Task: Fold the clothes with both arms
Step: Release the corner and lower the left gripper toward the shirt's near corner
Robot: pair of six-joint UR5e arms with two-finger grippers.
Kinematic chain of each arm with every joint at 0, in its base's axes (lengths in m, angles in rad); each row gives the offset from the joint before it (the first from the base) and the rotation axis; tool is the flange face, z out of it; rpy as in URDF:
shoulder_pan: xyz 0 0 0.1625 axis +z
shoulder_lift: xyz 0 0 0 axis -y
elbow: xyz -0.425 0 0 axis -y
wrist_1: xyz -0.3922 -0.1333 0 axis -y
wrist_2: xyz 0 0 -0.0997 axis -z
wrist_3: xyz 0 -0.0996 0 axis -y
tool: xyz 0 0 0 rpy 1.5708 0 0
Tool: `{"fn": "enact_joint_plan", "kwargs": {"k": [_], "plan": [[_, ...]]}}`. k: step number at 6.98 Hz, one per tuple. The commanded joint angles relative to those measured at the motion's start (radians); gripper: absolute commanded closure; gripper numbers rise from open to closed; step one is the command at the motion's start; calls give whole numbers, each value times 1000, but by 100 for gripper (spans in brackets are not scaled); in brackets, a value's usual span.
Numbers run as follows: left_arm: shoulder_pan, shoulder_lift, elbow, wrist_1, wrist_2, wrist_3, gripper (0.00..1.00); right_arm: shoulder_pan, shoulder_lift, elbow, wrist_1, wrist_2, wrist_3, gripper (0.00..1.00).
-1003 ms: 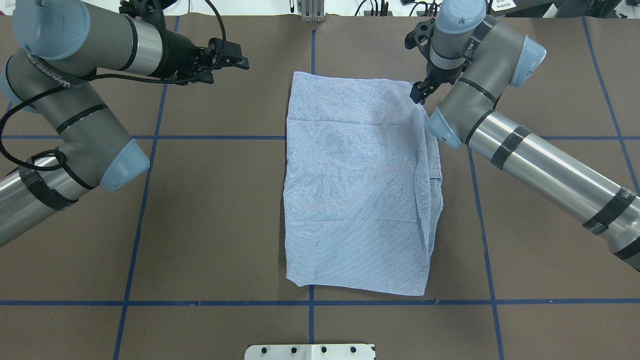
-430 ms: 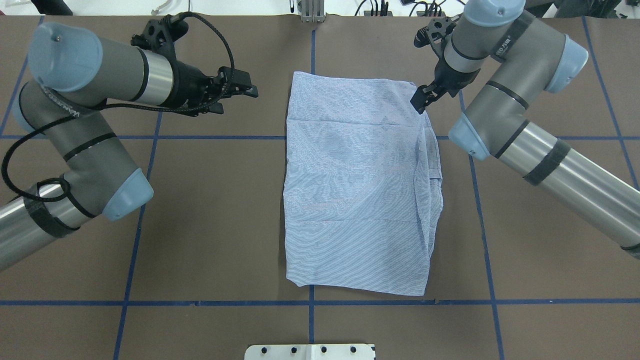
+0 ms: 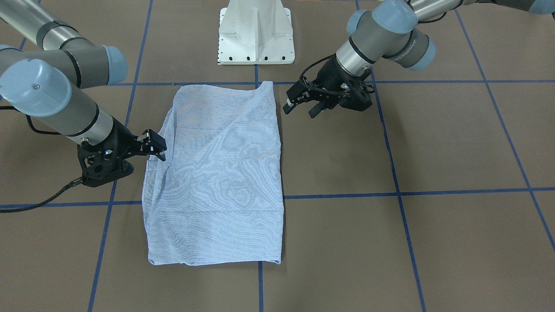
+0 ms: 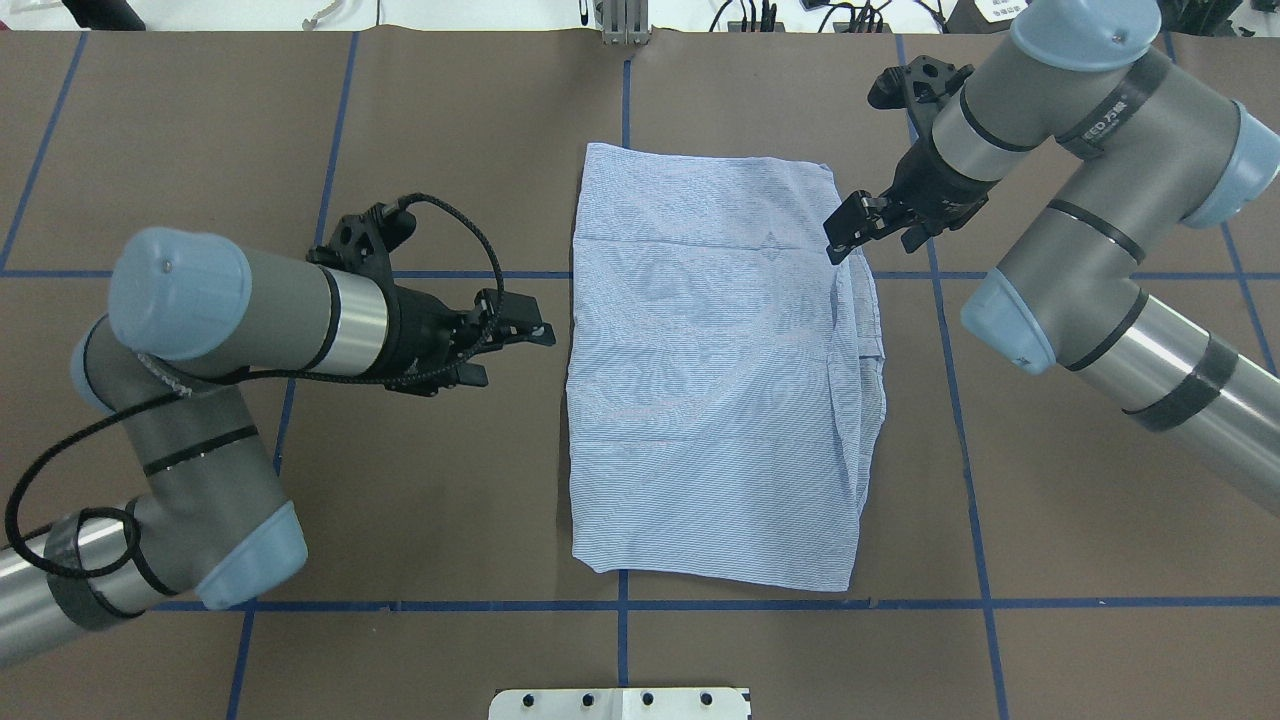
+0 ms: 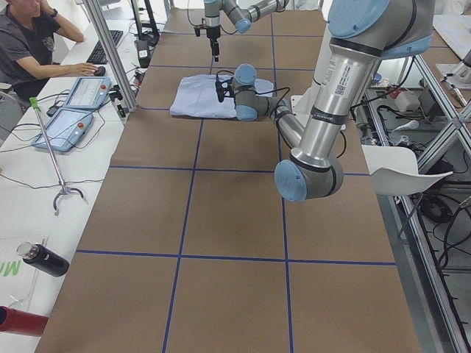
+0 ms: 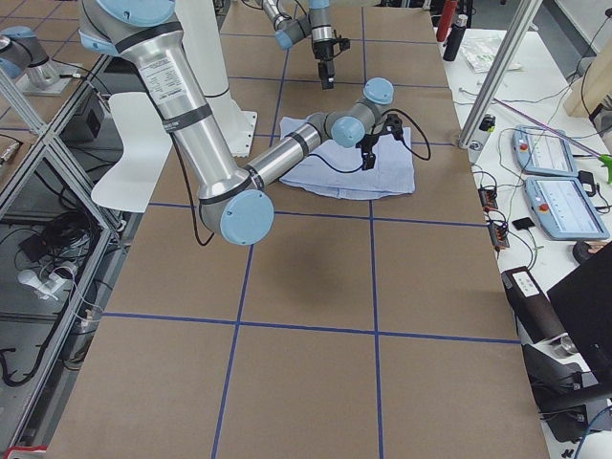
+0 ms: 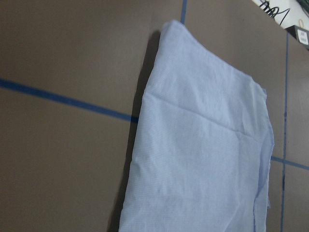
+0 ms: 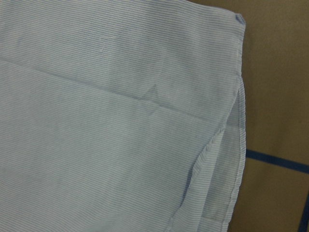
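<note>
Since the earlier frame the left arm (image 4: 230, 310) has swung from upper left down to middle left of the overhead view; its jaws stand spread, just beside the left edge of the cloth (image 4: 710, 380). The right arm (image 4: 1080, 110) slid slightly lower; its jaws sit at the right edge, and they are wide open and pinch no cloth. One cloth, light blue with fine white stripes, folded to a tall rectangle, lies flat at the centre of the brown surface (image 4: 420, 480). Arms: two, each with one pair of jaws.
</note>
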Motion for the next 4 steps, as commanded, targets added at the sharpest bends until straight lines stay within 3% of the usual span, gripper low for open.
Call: {"fn": "enact_joint_plan", "kwargs": {"k": [1, 4], "plan": [[186, -10, -19, 91, 137, -101, 1, -41, -40, 118, 8, 19, 201, 0], [248, -56, 88, 130, 181, -93, 12, -81, -48, 183, 8, 17, 331, 0]]}}
